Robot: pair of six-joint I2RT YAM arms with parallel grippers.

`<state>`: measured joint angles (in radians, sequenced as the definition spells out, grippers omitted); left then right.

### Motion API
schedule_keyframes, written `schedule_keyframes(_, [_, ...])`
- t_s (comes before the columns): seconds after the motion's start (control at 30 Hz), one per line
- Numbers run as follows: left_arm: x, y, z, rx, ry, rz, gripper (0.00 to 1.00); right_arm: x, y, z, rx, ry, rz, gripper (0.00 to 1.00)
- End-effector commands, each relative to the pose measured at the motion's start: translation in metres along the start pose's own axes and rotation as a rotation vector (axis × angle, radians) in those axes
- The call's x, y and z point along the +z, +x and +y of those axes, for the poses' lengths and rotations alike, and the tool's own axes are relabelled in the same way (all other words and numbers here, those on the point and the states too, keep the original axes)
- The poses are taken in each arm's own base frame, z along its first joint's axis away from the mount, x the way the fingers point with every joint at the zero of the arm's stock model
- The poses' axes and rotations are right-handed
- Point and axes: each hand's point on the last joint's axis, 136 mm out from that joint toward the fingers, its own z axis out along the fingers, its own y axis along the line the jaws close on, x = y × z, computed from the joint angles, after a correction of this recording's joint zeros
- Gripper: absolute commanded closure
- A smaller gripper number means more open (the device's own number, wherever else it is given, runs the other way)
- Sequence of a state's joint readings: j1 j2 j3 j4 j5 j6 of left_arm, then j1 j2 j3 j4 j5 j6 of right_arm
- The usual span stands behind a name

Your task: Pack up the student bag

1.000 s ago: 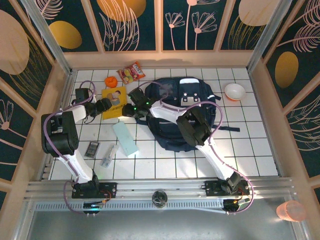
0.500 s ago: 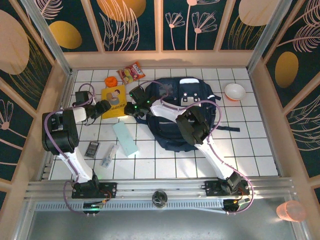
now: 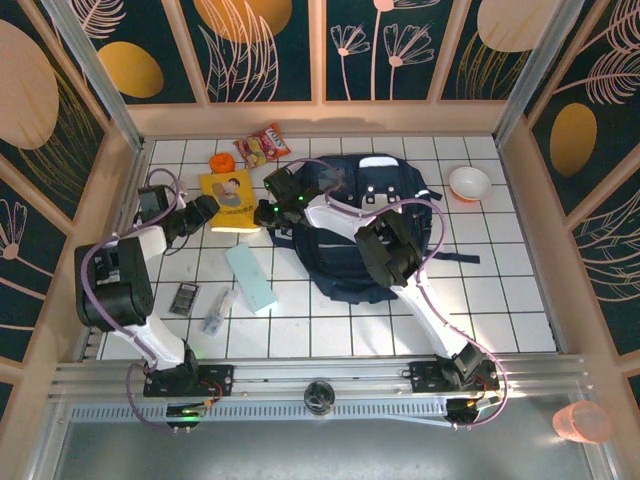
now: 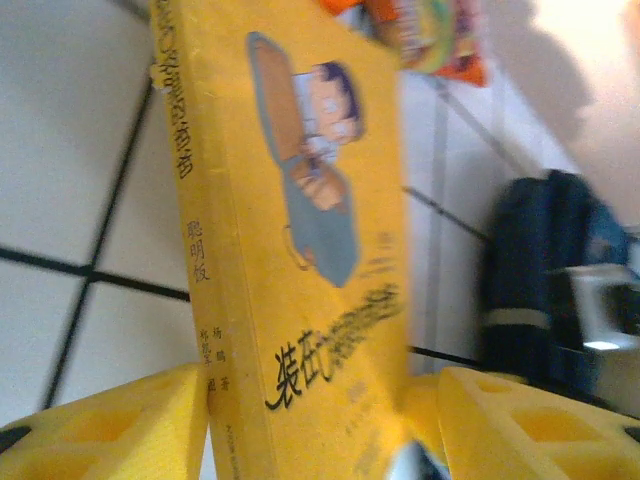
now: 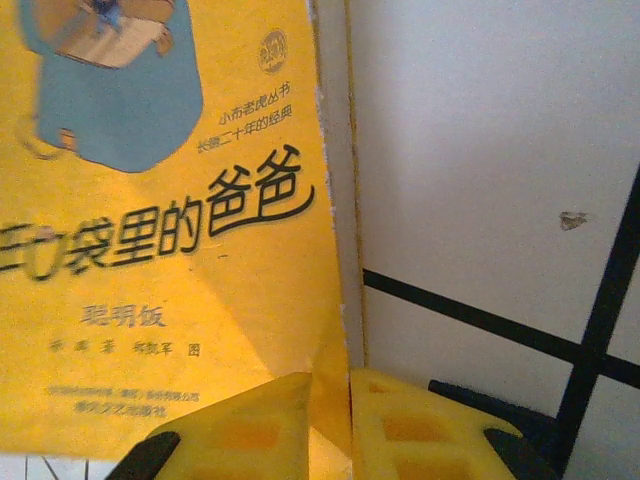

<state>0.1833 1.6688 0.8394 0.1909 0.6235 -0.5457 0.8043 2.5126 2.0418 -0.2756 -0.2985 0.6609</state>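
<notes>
- Your right gripper (image 5: 332,395) is pressed together on the edge of the yellow book (image 5: 170,250). The cover's rim is nipped between the two yellow fingers (image 5: 250,430), near a lower corner.
- Your left gripper (image 4: 320,420) reaches around the same book from the opposite side. Its jaws straddle the book, with one finger (image 4: 110,430) hard against the spine. It isn't a closed hold, and contact at the other pad is blurred.
- The right gripper alone holds the book tilted, spine toward the left gripper and cover facing up and away from it.
- The student bag (image 3: 400,195) lies just behind the right gripper, on the side away from the left hand. The right forearm crosses over the bag's middle and near-right part.
- The bag's long axis runs from the arm bases toward the far wall — roughly across the line joining your two grippers.
- The book has to travel toward the right wrist, so the right arm is far the nearer one. I can't make out a gaping mouth on the bag, so check for one before you commit.
</notes>
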Motion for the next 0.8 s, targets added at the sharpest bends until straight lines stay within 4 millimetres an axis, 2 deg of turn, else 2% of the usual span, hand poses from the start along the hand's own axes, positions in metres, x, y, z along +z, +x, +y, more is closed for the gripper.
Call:
schedule_keyframes(0.0, [-0.008,0.029,-0.054,0.009,0.220,0.142,0.40,0.029,0.037,-0.013,0.013,0.021,0.096,0.85])
schedule_keyframes(0.27, [0.015,0.044,-0.017,-0.045,0.131,0.188,0.41,0.026,0.034,-0.004,0.013,-0.006,0.090,0.86])
schedule_keyframes(0.43, [0.021,0.043,-0.019,-0.046,0.135,0.185,0.47,0.025,0.032,-0.001,0.013,-0.018,0.087,0.86])
schedule_keyframes(0.53, [0.018,0.035,-0.012,-0.008,0.056,0.150,0.65,0.018,0.027,0.002,0.004,-0.008,0.065,0.84])
schedule_keyframes(0.63, [0.004,0.019,-0.013,0.061,-0.016,0.075,0.81,0.001,0.015,0.009,-0.008,-0.009,0.018,0.75])
schedule_keyframes(0.7, [-0.007,0.009,-0.021,0.105,-0.035,0.028,0.91,-0.018,0.003,0.019,-0.019,-0.020,-0.028,0.66])
schedule_keyframes(0.77, [-0.019,0.000,-0.037,0.153,-0.012,-0.013,0.97,-0.041,-0.008,0.029,-0.029,-0.034,-0.081,0.58])
